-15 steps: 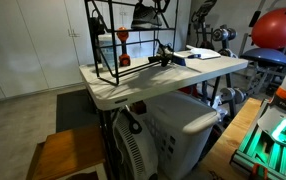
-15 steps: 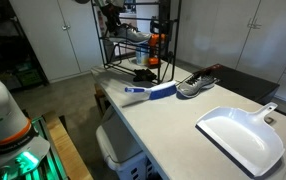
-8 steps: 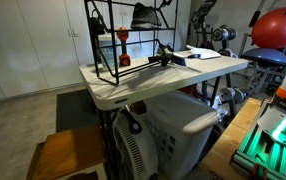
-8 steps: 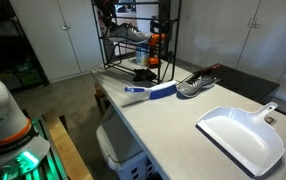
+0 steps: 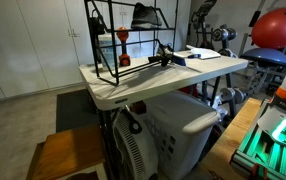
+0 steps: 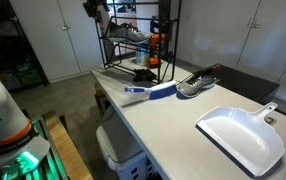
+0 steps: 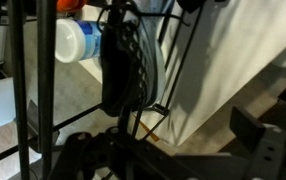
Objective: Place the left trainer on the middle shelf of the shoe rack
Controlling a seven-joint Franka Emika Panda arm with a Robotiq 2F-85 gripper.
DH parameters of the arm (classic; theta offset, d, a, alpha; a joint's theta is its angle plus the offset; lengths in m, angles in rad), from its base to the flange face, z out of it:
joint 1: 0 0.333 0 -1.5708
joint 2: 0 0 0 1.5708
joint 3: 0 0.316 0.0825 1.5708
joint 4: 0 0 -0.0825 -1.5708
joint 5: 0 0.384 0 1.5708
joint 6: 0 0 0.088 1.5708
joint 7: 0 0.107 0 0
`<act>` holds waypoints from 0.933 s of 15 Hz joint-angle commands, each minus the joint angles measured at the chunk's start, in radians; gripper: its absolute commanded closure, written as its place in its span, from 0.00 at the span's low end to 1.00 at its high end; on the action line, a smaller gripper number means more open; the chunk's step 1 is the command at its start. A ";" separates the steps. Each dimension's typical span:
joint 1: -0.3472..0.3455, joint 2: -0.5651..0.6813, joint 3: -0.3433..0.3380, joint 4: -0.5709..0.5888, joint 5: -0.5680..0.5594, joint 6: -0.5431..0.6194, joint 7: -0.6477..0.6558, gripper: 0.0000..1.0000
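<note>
The shoe rack [image 5: 108, 45] stands at the end of the white table [image 5: 173, 72]; it also shows in an exterior view [image 6: 168, 40]. A dark trainer with a white sole [image 6: 131, 32] lies on the middle shelf [image 6: 123, 40] and shows in an exterior view [image 5: 144, 15] too. In the wrist view it [image 7: 128, 60] hangs dark behind the rods. My gripper [image 6: 94, 8] is beside the rack's top, apart from the trainer. In the wrist view its jaws [image 7: 173, 150] are spread and empty.
The like trainer [image 6: 195, 84] lies on the table beside a blue brush [image 6: 153, 92]. A white dustpan [image 6: 241, 135] lies nearer the camera. A white bottle with a white cap [image 7: 78, 40] stands in the rack. A dark object [image 6: 141, 73] sits on the bottom tier.
My gripper has drawn back from the trainer on the middle shelf, away from the rack. The trainer stays on the shelf.
</note>
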 commanded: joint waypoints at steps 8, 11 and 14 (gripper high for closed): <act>-0.070 -0.145 0.000 0.235 -0.245 -0.649 0.462 0.00; -0.085 -0.150 0.007 0.274 -0.311 -0.707 0.588 0.00; -0.087 -0.129 0.010 0.298 -0.333 -0.738 0.743 0.00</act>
